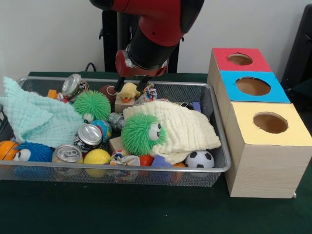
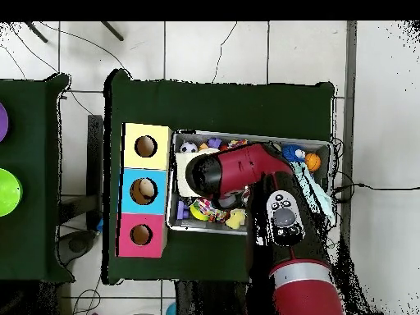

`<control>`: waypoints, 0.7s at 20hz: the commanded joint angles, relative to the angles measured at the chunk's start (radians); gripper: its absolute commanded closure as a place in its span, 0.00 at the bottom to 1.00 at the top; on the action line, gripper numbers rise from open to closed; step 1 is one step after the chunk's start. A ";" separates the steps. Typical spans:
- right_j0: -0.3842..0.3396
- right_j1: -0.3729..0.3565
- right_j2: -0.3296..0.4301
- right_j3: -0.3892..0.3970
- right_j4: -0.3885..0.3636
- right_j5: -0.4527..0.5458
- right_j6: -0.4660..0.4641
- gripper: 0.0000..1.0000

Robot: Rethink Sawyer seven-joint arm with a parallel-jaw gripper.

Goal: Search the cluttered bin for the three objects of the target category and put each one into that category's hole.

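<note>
Silver wire mesh forms the bin (image 1: 220,131), which sits on a dark green surface (image 1: 146,209) and is crammed with clutter. At its far side, in the front view, the red and black arm (image 1: 156,29) comes down to the claw (image 1: 130,87), whose dark fingers (image 1: 120,84) straddle a yellow duck (image 1: 128,90); whether they are pressing on it or merely standing beside it I cannot tell. The duck stands upright on a small wooden block (image 1: 123,104), near the bin's far wall. In the overhead view the duck (image 2: 236,218) shows just beside the arm's round black end, near the bin's lower edge. Other things in the bin: a cream cloth (image 1: 190,129) with a green fuzzy toy (image 1: 142,134) lying against it, a second green fuzzy toy (image 1: 91,105) behind, a pale mint cloth (image 1: 36,117) at the left, a blue fuzzy toy (image 1: 31,152), three drink cans (image 1: 88,135), a yellow ball (image 1: 97,157), an orange ball (image 1: 7,149) and a small soccer ball (image 1: 200,159). Just right of the bin stands a row of light-wood boxes (image 1: 258,165), each with a round hole in its top: the red top (image 1: 240,59) is farthest, the blue top (image 1: 252,86) is in the middle, and the yellow top (image 1: 269,123) is nearest the camera.
</note>
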 commanded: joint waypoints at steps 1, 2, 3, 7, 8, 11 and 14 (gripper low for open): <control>-0.047 0.045 0.056 -0.015 -0.076 0.078 -0.275 0.00; -0.054 0.050 0.058 -0.010 -0.074 0.073 -0.274 0.00; -0.060 0.052 0.060 -0.003 -0.072 0.068 -0.275 0.00; -0.084 0.055 0.070 0.032 -0.060 0.049 -0.274 0.00; -0.086 0.056 0.075 0.046 -0.052 0.041 -0.263 0.00; -0.102 0.068 0.092 0.064 -0.034 0.027 -0.256 0.00; -0.109 0.091 0.113 0.053 -0.017 0.037 -0.257 0.00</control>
